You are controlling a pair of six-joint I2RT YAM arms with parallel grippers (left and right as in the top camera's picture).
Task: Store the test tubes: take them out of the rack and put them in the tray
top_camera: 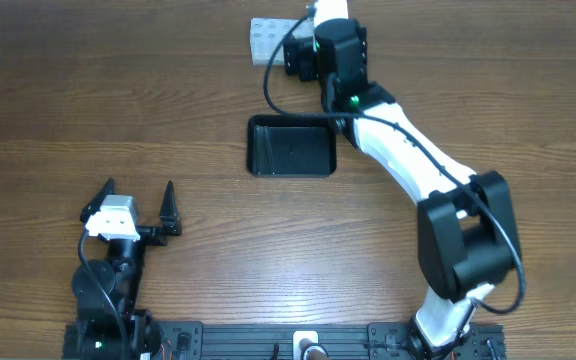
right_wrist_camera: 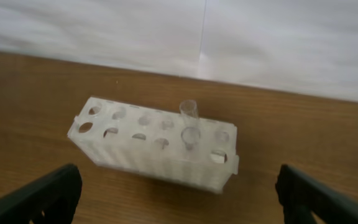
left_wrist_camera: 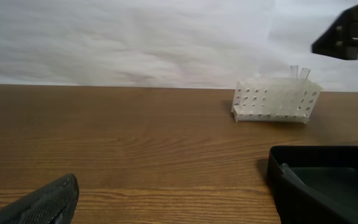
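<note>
Bench [top_camera: 88,100] wood at the left lies under the left arm [top_camera: 118,255]. Its jaws are spread wide with nothing between them, low near its own base and well apart from everything the task concerns. Toward the middle sits the black tray [top_camera: 252,147], and beyond it, at the bench's far edge, the white rack [top_camera: 265,40]. In the left wrist view a thin pale shape lies along the tray's inner wall; it may be a tube, but I cannot tell. Two clear test tubes [right_wrist_camera: 188,111] stand upright in neighbouring holes near one end of the rack, close together. The other holes look empty. To the right, the right arm [top_camera: 418,170] extends up past the tray. Its jaws hang above the rack, released and wide, gripping nothing, with the two tubes roughly centred between them in its wrist view.

The step in hand looks like the descent onto one tube. The main risk is the pairing: with the tubes so close, wide jaws could close on both, or pinch one and knock its neighbour askew. The rack looks light and sits loose on the bench, so a slanted pull could drag or tip it rather than free the tube. Clear, smooth walls also invite a slip during the carry to the tray.
</note>
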